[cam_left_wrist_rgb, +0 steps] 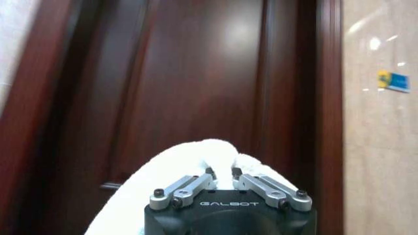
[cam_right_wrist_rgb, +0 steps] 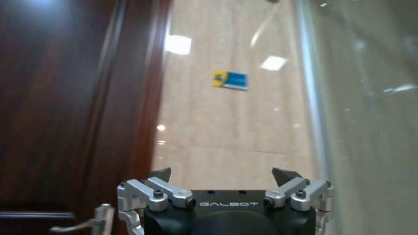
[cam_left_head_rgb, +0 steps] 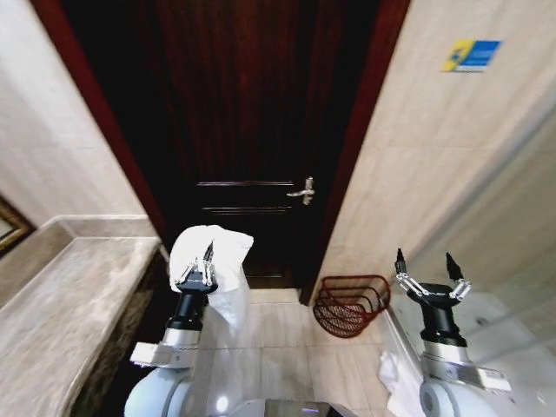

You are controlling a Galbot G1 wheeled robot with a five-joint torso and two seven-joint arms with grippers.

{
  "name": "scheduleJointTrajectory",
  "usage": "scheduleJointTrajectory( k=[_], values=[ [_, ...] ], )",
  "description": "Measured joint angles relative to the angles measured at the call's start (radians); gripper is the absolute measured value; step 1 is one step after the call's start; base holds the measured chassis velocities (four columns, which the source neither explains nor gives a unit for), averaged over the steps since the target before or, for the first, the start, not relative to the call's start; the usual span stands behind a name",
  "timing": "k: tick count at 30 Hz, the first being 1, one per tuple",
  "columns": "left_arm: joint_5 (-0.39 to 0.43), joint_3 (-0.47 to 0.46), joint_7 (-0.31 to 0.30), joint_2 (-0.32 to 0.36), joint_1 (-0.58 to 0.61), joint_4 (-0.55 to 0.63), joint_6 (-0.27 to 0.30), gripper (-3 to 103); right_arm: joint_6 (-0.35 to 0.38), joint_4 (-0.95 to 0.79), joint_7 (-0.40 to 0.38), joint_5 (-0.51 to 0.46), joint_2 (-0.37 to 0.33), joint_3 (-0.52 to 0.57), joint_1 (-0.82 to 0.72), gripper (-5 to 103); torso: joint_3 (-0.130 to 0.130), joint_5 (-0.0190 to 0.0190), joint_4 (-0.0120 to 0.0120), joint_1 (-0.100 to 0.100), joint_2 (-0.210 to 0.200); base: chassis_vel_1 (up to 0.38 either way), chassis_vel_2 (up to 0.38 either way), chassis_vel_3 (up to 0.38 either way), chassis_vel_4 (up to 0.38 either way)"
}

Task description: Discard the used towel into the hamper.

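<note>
L gripper is raised before the dark door, fingers clamped on a white towel that drapes over it. On the tiled floor to the R of the door sits the red wire hamper. R gripper is held up by the glass partition, fingers spread, holding nothing.

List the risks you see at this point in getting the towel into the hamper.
1. The left gripper pinches the towel at one bunched fold, and much cloth hangs loose below; it might slip free or drag on the floor.
2. The hamper sits low on the floor off to the robot's right, by the door frame; a drop from this height could miss its small mouth.
3. The open right gripper is raised near the hamper's side and might crowd the approach.
</note>
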State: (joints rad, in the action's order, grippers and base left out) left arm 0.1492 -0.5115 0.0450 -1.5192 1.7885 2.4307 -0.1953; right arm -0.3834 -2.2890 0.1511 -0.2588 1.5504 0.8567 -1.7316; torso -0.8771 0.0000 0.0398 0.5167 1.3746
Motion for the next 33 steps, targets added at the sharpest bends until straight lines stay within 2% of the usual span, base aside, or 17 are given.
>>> scheduleJointTrajectory(
  k=[20,33],
  values=[
    [0.000,0.005,0.000,-0.007,-0.008,-0.018,-0.005,4,0.000,0.000,-0.009,-0.001,0.005,-0.002,-0.001,100,0.000,0.0001,0.0000,0.000,0.000,-0.126,-0.129,-0.125,-0.127],
    [-0.003,0.000,0.006,-0.008,-0.003,-0.023,-0.030,4,-0.003,-0.012,-0.004,0.008,0.015,-0.010,-0.009,100,0.000,-0.0002,-0.0001,0.000,0.000,-0.125,-0.125,-0.127,-0.127]
  ],
)
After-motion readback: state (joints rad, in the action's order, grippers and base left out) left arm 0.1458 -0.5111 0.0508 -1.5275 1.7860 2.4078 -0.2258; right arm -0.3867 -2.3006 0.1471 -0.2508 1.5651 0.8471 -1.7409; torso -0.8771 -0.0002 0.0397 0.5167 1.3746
